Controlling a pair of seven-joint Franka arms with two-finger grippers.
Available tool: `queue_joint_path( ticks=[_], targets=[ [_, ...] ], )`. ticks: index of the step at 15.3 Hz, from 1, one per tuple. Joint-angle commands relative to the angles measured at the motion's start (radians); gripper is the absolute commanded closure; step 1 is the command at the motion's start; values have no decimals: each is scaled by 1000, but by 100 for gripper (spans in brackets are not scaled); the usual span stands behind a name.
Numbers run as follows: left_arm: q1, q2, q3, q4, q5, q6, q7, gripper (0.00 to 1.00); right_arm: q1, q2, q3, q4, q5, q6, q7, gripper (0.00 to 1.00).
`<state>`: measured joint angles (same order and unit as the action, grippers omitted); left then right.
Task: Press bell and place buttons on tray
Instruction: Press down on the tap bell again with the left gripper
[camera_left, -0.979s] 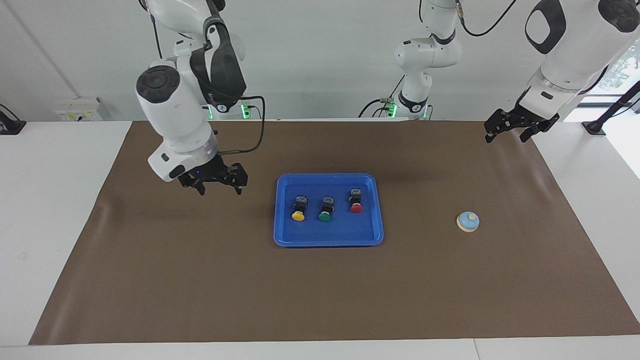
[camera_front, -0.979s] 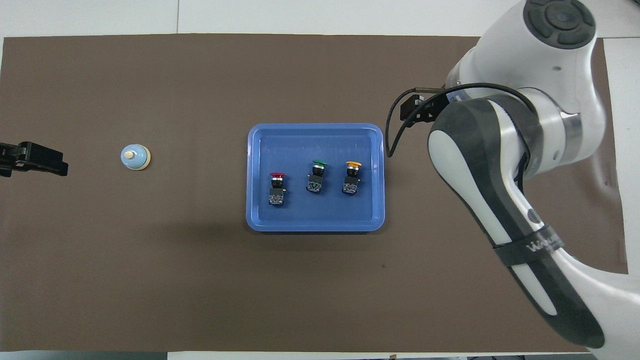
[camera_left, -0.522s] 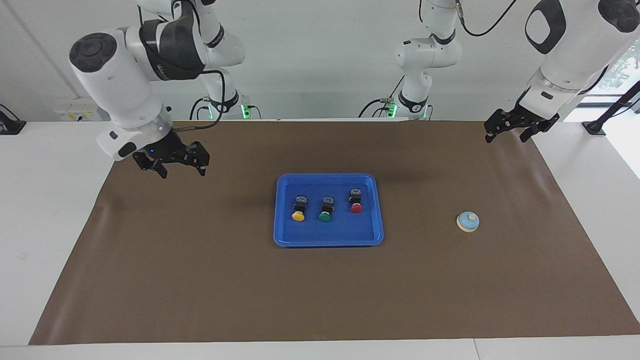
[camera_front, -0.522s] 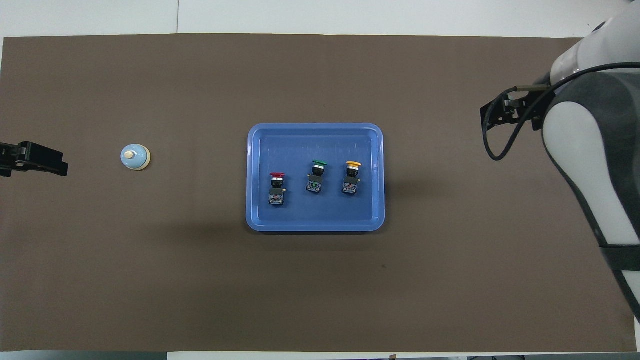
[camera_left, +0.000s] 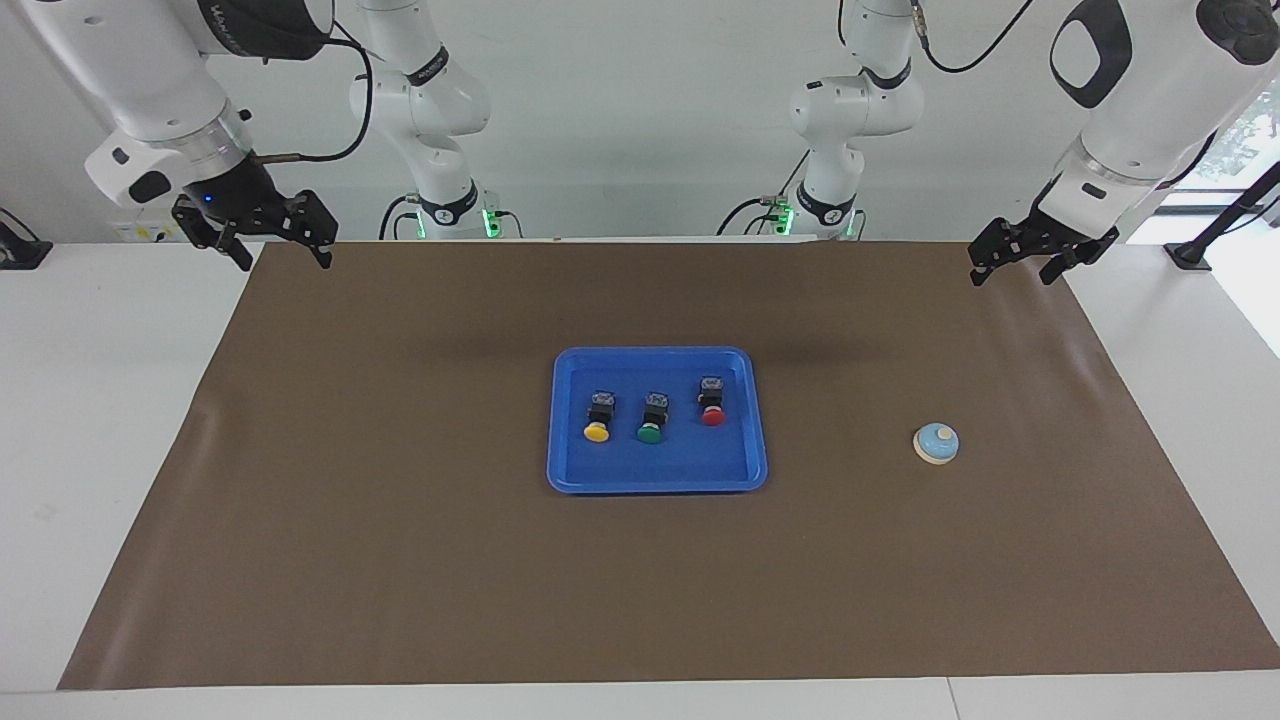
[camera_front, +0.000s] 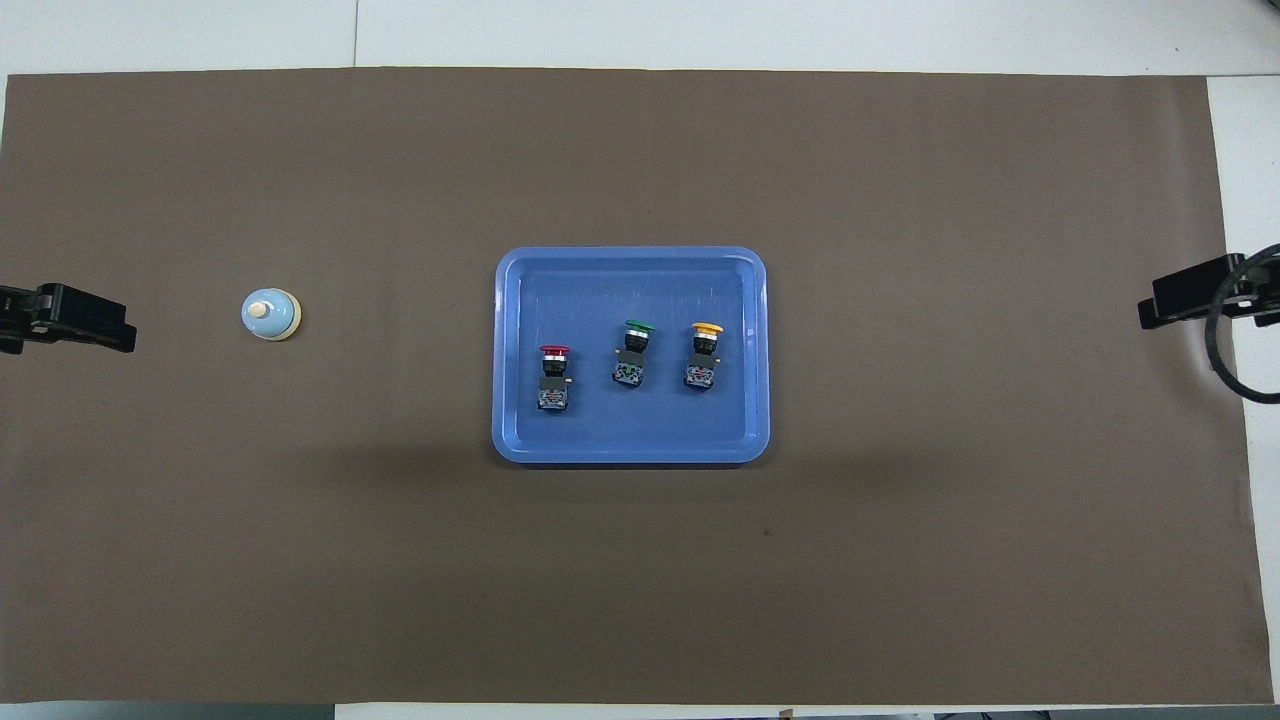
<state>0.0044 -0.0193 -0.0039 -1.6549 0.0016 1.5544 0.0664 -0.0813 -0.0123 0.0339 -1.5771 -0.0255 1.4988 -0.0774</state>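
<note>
Buttons (camera_left: 651, 415) are lying in the tray (camera_left: 570, 470); bell (camera_left: 936, 443) sitting toward my left arm's end. I am holding right gripper (camera_left: 268, 238) and left gripper (camera_left: 1020, 262) wide, empty, parking high, clear of everything.

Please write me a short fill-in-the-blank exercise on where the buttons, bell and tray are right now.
1. All three buttons lie in the blue ____.
2. The green button lies between the yellow button and the ____ one.
3. The bell stands on the brown mat toward the ____ arm's end of the table.

Missing words: tray; red; left
</note>
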Motion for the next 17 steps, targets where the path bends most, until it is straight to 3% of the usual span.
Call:
queue_joint_path(
  ticks=[1,2,4,6,7,13,17],
  targets=[
    [-11,-4,7,7,-15,-5,9,0,-8,-18,20,-32,-19,28,5,0],
    [-9,-8,5,-18,-14,56,21,0,-8,-17,20,-29,-19,26,5,0],
    [-9,-14,5,-92,-14,195,30,28,-8,-14,21,-26,-16,23,5,0],
    [-9,39,5,-101,-14,236,30,91,-6,-15,21,-24,-13,20,5,0],
    [-9,74,5,-100,-14,256,29,100,-6,-15,21,-24,-13,18,4,0],
    [5,265,7,-103,-12,508,29,100,-6,-20,21,-27,-14,15,2,0],
    [6,335,8,-111,-12,562,27,100,-17,-20,21,-27,-14,15,2,0]
  ],
)
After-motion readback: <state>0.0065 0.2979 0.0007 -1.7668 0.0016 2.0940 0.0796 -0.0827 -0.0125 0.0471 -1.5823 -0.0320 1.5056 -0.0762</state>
